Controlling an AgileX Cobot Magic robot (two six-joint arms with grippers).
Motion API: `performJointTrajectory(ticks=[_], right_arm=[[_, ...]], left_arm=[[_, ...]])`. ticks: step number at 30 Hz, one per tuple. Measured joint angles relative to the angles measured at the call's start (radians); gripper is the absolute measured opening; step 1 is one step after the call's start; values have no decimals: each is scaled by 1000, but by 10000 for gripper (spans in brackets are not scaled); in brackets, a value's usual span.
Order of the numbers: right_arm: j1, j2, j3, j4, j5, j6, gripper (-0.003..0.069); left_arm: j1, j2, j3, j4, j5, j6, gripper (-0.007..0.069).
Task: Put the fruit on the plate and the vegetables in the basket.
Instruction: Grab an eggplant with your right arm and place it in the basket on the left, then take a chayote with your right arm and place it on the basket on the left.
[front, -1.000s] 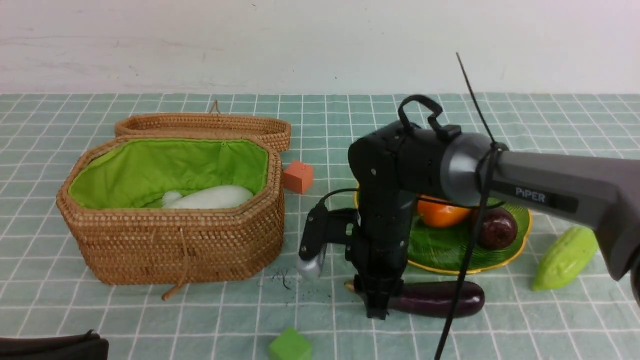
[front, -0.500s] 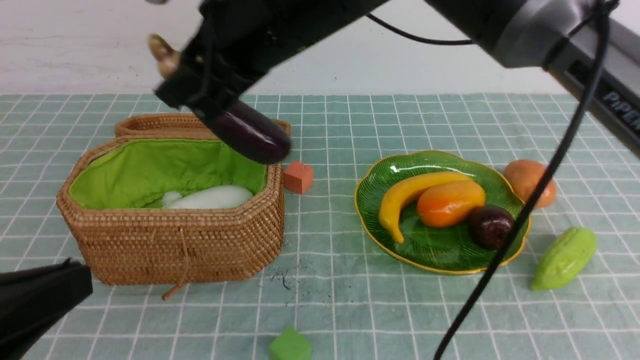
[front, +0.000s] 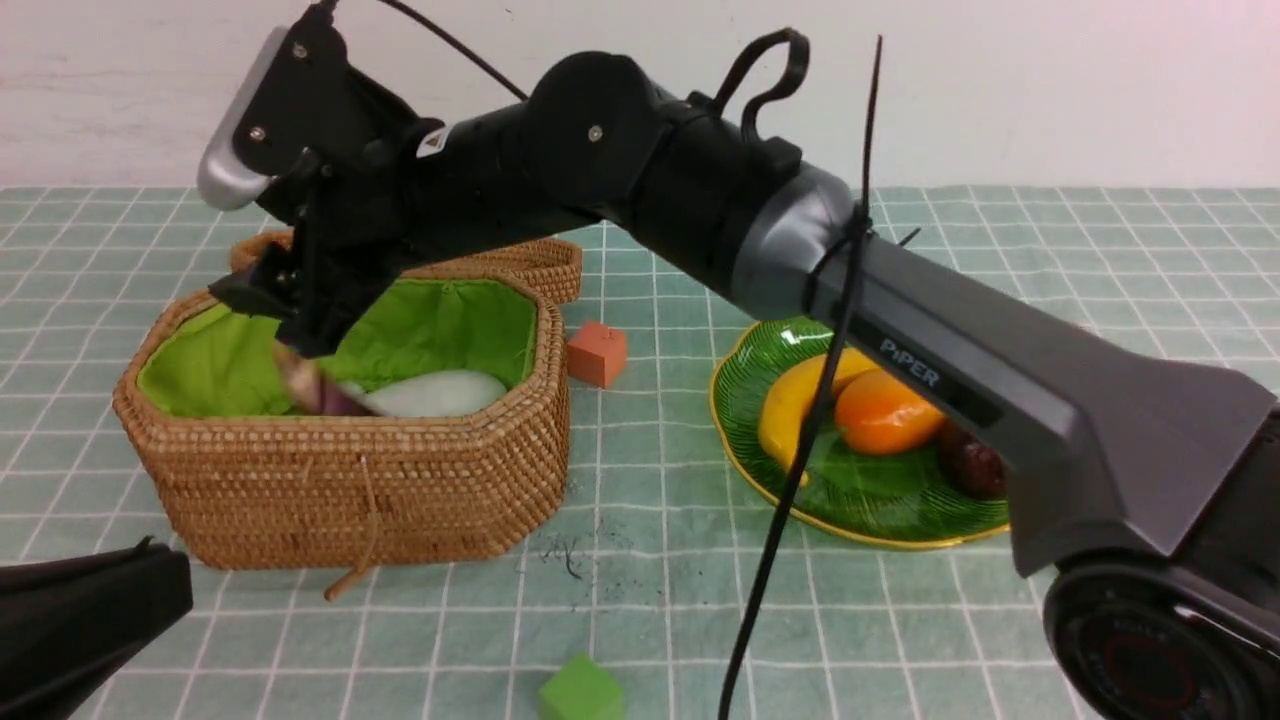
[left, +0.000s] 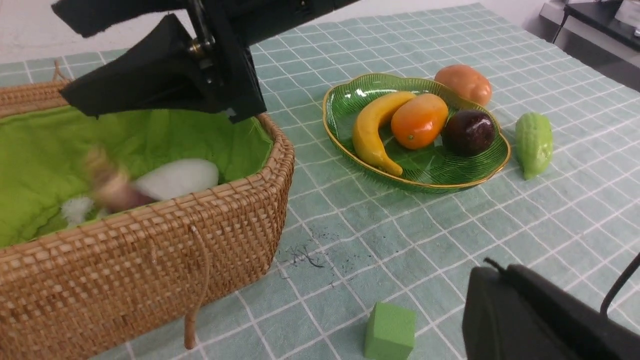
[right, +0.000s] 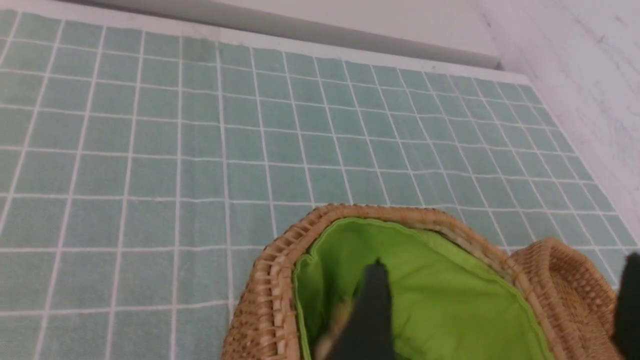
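**Front view.** The right arm (front: 900, 350) is extended across the scene, with the right gripper (front: 280, 315) positioned over the open basket (front: 350, 490). The mangosteen (front: 965, 462) is partly concealed by the arm. The orange cube (front: 597, 352), just beside the basket, is shown in this view alone.

**Left wrist view.** The plate (left: 350, 95) is seen unobstructed, with the banana (left: 372, 132), the mango (left: 419, 120) and the mangosteen resting on it. The potato (left: 462, 82) and the gourd (left: 534, 142) are shown only here. Both lie on the tablecloth (left: 400, 240), the potato at the plate's far rim and the gourd just beside the plate. The green cube (left: 390, 330) is located on the cloth, near the basket's front wall.

**Right wrist view.** Only one end of the basket, its green lining and part of the lid (right: 565, 280) are shown.

**Right gripper.** The fingers (right: 372, 305) are spread wide apart and nothing is held between them. The eggplant (left: 112, 187), rendered blurred, is located inside the basket beside the radish (left: 175, 177), below the fingers and clear of them.

**Left gripper.** The left gripper (left: 525, 310) is seen only as a black body at the picture's edge. Its jaws are closed.
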Motion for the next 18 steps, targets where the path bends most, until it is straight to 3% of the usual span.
performJointTrajectory(ticks=[3, 6, 7, 10, 11, 13, 17, 18], right_arm=[[-2, -38, 3, -33, 37, 45, 670], [-12, -156, 3, -182, 213, 290, 637], [-12, -163, 3, -206, 238, 308, 627], [-17, -284, 2, -447, 462, 610, 480], [-18, -290, 2, -461, 475, 641, 469], [-22, -342, -2, -605, 585, 764, 337], [-29, -407, 25, -814, 626, 924, 82], [-29, -410, 25, -814, 626, 932, 72]], left_arm=[[0, 0, 1, 0, 1, 2, -13], [0, 0, 1, 0, 23, 60, -13], [0, 0, 1, 0, 25, 60, -13], [0, 0, 1, -23, 77, 180, -13], [0, 0, 1, -30, 82, 192, -13], [0, 0, 1, -79, 108, 250, -13], [0, 0, 1, -159, 132, 314, -13], [0, 0, 1, -162, 132, 316, -13]])
